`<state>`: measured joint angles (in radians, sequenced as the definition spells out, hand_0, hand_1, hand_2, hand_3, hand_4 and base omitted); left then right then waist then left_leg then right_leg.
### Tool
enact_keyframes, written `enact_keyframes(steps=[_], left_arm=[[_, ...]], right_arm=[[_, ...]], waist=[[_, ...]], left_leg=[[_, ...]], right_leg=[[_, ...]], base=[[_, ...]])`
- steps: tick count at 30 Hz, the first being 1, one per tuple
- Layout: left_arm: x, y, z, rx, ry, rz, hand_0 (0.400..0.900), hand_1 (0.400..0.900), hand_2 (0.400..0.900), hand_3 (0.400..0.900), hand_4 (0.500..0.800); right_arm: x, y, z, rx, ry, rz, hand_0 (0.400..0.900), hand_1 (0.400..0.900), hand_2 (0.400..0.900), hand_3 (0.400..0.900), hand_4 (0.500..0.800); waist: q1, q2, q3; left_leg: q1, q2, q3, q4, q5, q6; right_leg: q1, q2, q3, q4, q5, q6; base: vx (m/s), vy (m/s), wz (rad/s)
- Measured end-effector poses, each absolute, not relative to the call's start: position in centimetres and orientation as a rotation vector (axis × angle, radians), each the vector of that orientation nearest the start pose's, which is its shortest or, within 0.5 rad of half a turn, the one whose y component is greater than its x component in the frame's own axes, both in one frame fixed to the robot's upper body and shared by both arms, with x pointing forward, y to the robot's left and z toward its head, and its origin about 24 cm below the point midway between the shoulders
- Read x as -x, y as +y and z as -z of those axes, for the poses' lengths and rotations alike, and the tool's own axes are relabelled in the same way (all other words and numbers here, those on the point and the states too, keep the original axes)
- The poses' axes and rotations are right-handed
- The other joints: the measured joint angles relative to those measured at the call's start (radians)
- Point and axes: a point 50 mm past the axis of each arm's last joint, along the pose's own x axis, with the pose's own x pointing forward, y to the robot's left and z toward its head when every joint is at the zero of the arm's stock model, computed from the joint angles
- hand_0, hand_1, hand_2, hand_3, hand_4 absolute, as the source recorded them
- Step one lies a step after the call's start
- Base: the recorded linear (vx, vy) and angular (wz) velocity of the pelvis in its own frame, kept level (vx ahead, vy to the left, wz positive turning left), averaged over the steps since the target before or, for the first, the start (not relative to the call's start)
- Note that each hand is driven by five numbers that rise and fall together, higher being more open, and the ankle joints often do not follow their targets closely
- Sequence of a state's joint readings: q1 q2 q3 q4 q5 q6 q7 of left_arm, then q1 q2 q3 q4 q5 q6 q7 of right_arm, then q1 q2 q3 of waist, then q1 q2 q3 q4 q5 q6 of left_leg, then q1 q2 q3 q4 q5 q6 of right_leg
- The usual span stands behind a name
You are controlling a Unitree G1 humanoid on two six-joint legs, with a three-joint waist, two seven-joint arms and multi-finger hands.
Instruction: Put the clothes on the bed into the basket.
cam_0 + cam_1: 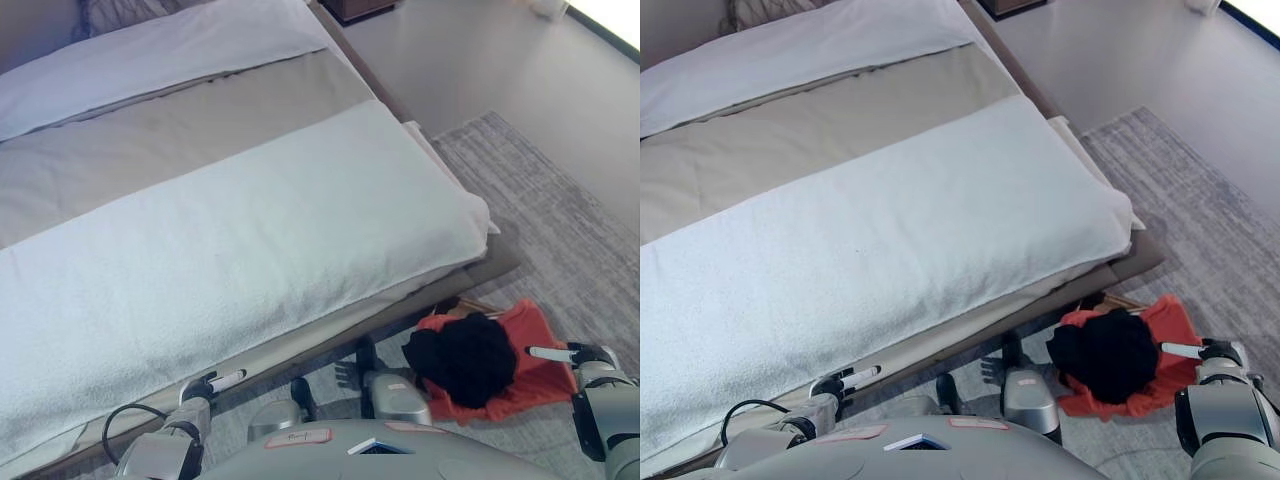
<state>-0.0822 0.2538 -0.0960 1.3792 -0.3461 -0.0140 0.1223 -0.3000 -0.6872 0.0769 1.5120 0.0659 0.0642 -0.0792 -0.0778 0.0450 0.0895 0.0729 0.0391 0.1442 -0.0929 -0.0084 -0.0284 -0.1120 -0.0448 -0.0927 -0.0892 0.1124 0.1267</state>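
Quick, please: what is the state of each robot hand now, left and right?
Left robot hand: open, fingers straight, holding nothing, low by the bed edge.
Right robot hand: open, finger pointing toward the orange and black clothes, holding nothing.

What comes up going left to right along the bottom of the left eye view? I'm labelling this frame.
Left hand → black garment, lying on the orange cloth → right hand.
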Motion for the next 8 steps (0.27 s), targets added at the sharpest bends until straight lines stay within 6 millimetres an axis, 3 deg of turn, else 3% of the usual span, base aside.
enact_keyframes(steps=[4,8], left_arm=[[-9.0,25.4,15.8,-0.070,1.243,-0.419,0.900,0.900,0.900,0.900,0.800],[-8.3,25.6,15.9,-0.073,1.257,-0.427,0.900,0.900,0.900,0.900,0.800]], right_arm=[[-16.1,-38.7,6.6,0.603,1.111,0.460,0.900,0.900,0.900,0.900,0.800],[-18.3,-34.3,8.6,0.570,1.051,0.304,0.900,0.900,0.900,0.900,0.800]], waist=[[-0.001,-0.010,0.003],[0.004,-0.046,-0.008]], left_leg=[[-0.002,0.000,0.004,-0.001,0.000,0.001],[-0.002,0.003,0.001,0.001,0.001,0.001]], right_leg=[[-0.011,-0.004,0.002,0.001,-0.003,0.004],[-0.018,0.003,0.002,0.014,0.003,-0.004]], base=[[0.00,0.000,0.00],[0.00,0.000,0.00]])
